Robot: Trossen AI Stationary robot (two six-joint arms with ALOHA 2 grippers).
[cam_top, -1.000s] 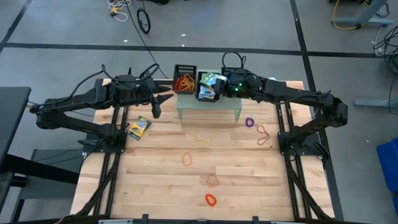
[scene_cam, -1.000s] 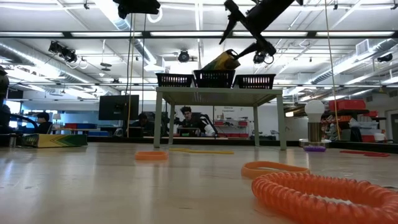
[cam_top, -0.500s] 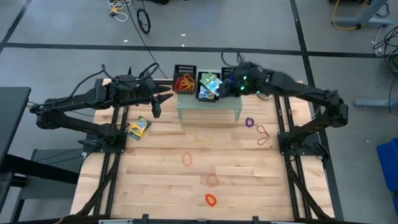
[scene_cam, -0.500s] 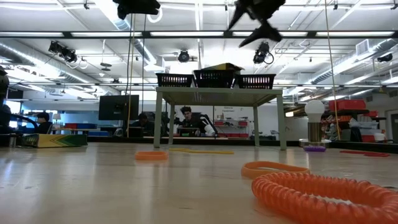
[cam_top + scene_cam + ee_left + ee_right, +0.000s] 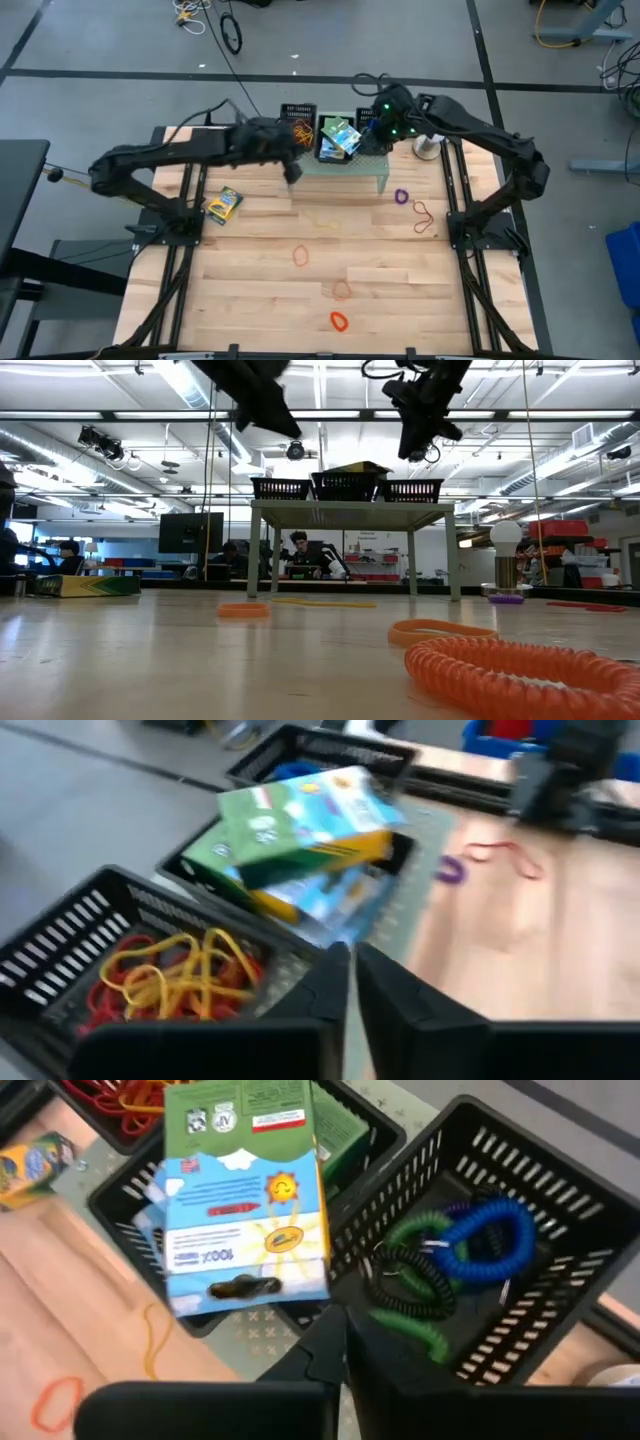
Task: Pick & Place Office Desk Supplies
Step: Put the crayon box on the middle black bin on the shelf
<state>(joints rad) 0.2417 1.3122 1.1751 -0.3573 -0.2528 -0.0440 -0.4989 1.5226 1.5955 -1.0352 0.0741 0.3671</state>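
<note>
The boxes (image 5: pixel 340 137) sit piled in the middle black basket (image 5: pixel 336 152) on the pale green stand (image 5: pixel 370 166), near the top middle of the high view, and the pile pokes up over the basket's rim. That is the main worry: the top box leans, so a bump from an arm passing close could tip it off onto the table (image 5: pixel 260 290). The left gripper (image 5: pixel 292 172) hangs just left of the stand with its fingers pressed together and nothing between them. The right gripper (image 5: pixel 372 128) hangs over the baskets, also pressed together and empty. One more box (image 5: pixel 224 204) lies at the left of the table, and loose bands, such as the orange band (image 5: pixel 339 321) near the bottom middle, lie well apart from the stand, so there is much left to pick up. Some of the bands are thin and flat, so the fingers could slip off them. The right wrist view shows what the high view cannot: blue and green curly bands (image 5: pixel 455 1265) inside the right basket (image 5: pixel 560 1270). The left wrist view shows red and yellow bands (image 5: pixel 170 985) in the left basket (image 5: pixel 60 935). The low view shows a white ball-topped thing (image 5: pixel 506 560) at the right and people far behind the table.
</note>
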